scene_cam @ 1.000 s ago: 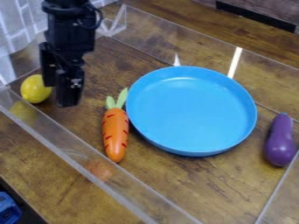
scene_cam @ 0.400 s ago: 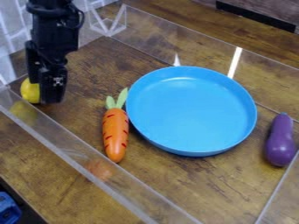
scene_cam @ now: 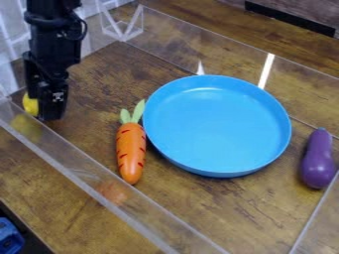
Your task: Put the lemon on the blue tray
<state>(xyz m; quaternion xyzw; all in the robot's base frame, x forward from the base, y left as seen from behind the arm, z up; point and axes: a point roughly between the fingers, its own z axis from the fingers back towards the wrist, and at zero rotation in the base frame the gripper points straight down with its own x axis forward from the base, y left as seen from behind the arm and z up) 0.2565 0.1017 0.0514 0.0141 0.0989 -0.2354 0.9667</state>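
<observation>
Small smooth bright yellow toy lemon [scene_cam: 28, 101]: lies on the wooden table [scene_cam: 79, 124], well left of the large round blue plastic tray [scene_cam: 217, 125], mostly hidden behind the black robot gripper [scene_cam: 44, 96]. Only a yellow sliver shows at the gripper's left edge.

Gripper points nearly straight down, fingers spread as wide as they go, nothing held. Lemon looks to sit between or just behind the fingers; cannot tell whether they touch it. Lemon's long axis not readable, too little showing.

Judgement: the grasp turns on the lemon being directly under the open fingers; lower slightly, close, then carry right toward the tray.

Left of the tray, just beside its rim: orange toy carrot with green top [scene_cam: 129, 147], lying in the carry path. Right of the tray: purple toy aubergine [scene_cam: 316, 159]. Tray itself empty.
</observation>
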